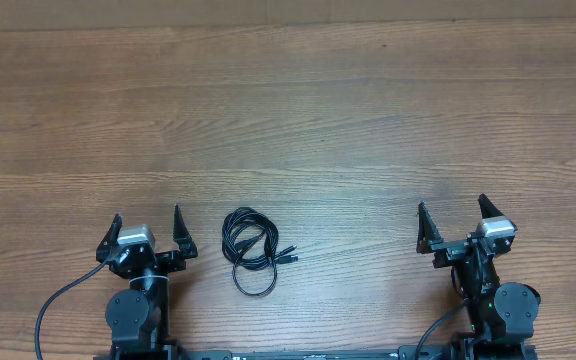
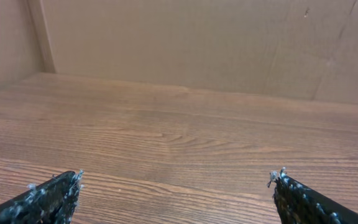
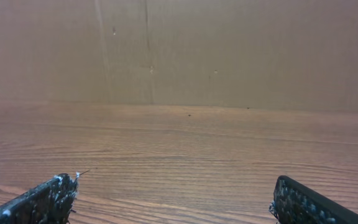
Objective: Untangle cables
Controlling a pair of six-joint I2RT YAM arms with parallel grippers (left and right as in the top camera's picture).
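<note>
Cables (image 1: 251,250) sit as one small coiled bundle on the wood counter (image 1: 368,120), near the front edge, plug ends poking out to the right. Left tool (image 1: 147,213) is just beside the bundle, jaws wide, holding nothing & not touching it. Right tool (image 1: 452,202) is well apart on the other side, also wide & empty.
</note>
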